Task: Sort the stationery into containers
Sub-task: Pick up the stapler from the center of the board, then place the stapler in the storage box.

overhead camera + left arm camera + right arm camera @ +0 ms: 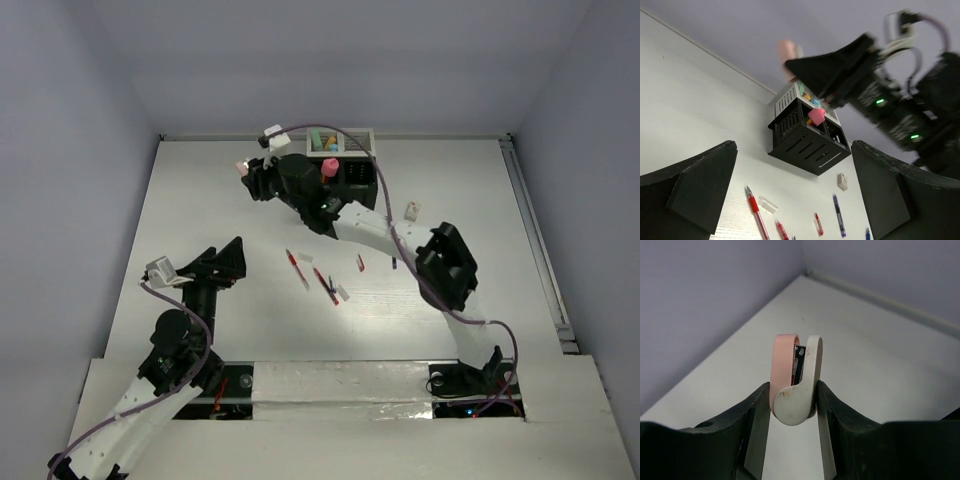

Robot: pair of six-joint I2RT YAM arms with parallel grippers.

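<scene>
Pink-and-white, a small clip-like piece point(796, 382) is pinched by its rounded end in the right gripper point(792, 390), whose fingers are closed down narrowly on it. That arm reaches far out, its wrist raised and just left of the white box point(345, 140), which adjoins the black box point(805, 142).

I judge the good move is to carry the piece rightward over the boxes, centre it on a free compartment, and lower before letting go, avoiding the pink marker point(816, 116) standing in the black box.

The left gripper point(225, 262) hangs wide open and empty, well short of the boxes, facing them. Loose pens point(297, 268) lie between.
</scene>
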